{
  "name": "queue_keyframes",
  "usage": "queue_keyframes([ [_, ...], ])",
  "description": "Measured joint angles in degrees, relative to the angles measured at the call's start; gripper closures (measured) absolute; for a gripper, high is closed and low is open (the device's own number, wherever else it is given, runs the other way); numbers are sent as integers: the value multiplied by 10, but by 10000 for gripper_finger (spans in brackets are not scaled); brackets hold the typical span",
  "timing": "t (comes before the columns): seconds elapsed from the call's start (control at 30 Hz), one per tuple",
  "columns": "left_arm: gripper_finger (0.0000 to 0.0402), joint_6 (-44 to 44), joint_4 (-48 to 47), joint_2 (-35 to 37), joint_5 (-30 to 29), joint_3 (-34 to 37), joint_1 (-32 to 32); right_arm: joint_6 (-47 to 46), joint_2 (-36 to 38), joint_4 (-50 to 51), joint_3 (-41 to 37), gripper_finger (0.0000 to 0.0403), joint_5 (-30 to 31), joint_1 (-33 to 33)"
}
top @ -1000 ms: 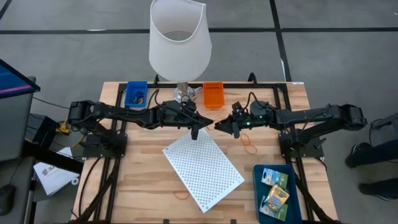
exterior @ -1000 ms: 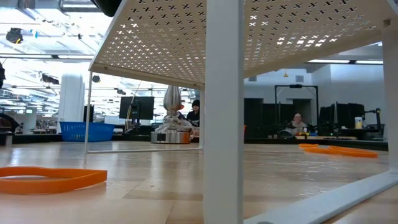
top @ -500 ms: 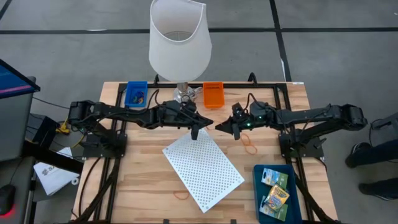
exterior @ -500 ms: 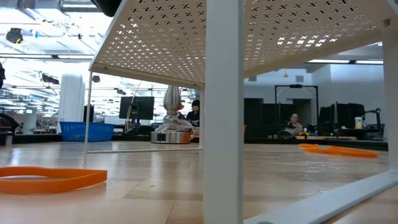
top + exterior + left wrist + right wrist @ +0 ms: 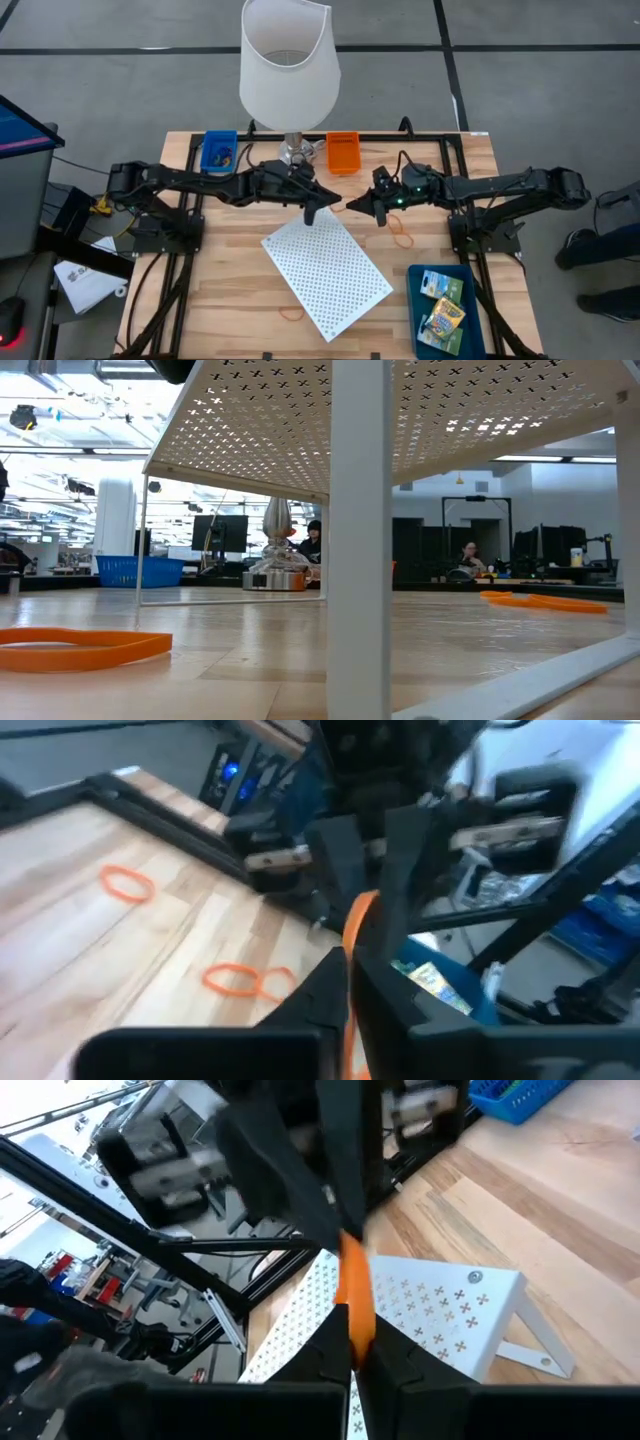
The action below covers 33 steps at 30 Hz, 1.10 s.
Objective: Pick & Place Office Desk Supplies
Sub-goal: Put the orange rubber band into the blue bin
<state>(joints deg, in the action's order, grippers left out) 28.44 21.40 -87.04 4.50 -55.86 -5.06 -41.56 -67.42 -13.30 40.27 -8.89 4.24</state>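
Orange rubber band [image 5: 354,1302], hanging slack in the air, runs between two end effectors that meet above the middle of the wooden desk [image 5: 230,290]. Right end effector [image 5: 352,203] has its fingers pressed together on one end of the band; in its wrist view the orange strip rises from between the dark fingertips. Left end effector [image 5: 312,212] is likewise clamped shut on the other end of the same band [image 5: 352,935], as its own wrist view shows. Both tips hang just past the far corner of a white perforated metal shelf [image 5: 326,271], which stands on the desk at an angle, with the two arms reaching in from opposite sides.

On the desk near the right end effector lies a pair of overlapping orange rubber bands [image 5: 402,236]. Another orange band [image 5: 291,312] lies by the shelf's near left edge.

At the back of the desk sit two small bins on either side of a big white lamp [image 5: 288,66]: a blue bin [image 5: 212,139] on the left holding small mixed items too tiny to tell apart, and an orange bin [image 5: 343,152] on the right whose contents cannot be made out. A blue tray [image 5: 417,303] at the near right corner holds at least three colourful printed packs [image 5: 442,303], partly overlapping.
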Motion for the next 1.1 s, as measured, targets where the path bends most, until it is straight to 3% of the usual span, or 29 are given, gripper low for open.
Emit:
queue_keyframes([
  [0.2,335,-29,-8,74,-2,-1,-25,-2,0,26,0,402,-2,-13],
  [0.4,302,-57,-94,162,-32,0,-34,-22,31,143,0,402,22,-35],
  [0.5,298,-66,-134,191,-57,1,-26,-45,84,230,8,402,85,-53],
  [0.67,298,-68,-145,208,-93,1,-2,-128,156,534,50,403,233,-72],
  [0.77,298,-67,-164,211,-104,2,12,-168,174,655,73,403,299,-63],
  [0.93,298,-57,-175,212,-134,2,37,-115,165,659,83,403,305,46],
  [1.03,298,-46,-174,212,-146,2,50,-35,136,619,83,403,267,151],
  [1.1,298,-38,-174,212,-151,2,58,21,108,564,83,403,206,226],
])
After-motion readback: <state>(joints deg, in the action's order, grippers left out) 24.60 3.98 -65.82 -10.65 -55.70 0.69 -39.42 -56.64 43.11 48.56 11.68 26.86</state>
